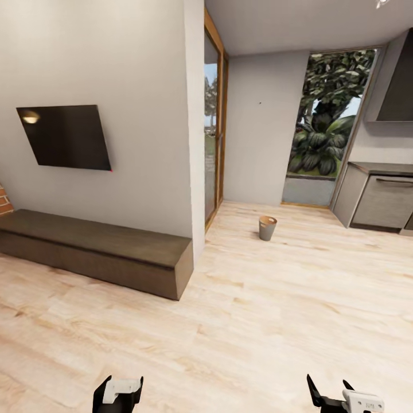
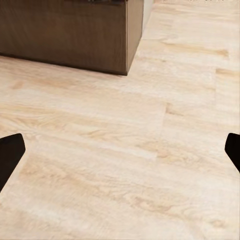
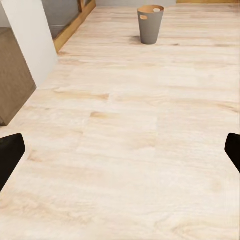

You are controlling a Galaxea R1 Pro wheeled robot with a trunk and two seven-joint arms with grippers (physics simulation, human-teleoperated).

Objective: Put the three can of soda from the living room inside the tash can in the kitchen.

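Observation:
The tash can [image 1: 267,227] is a small grey tapered bin with a brown inside, standing on the wood floor past the wall corner, toward the kitchen. In the right wrist view the tash can [image 3: 150,25] stands far ahead of the gripper; a pale round shape and an orange patch below its rim are handle holes, not cans of soda. My left gripper [image 1: 117,393] and right gripper [image 1: 330,393] hang low at the near edge. The left gripper [image 2: 120,155] and right gripper [image 3: 120,155] are both open over bare floor, holding nothing.
A long dark wooden bench [image 1: 97,249] runs along the left wall under a black TV [image 1: 66,136]. The white wall corner [image 1: 195,172] juts out beside a glass door [image 1: 213,132]. Grey kitchen cabinets [image 1: 378,201] stand at the far right. Brick [image 1: 3,201] shows at the left edge.

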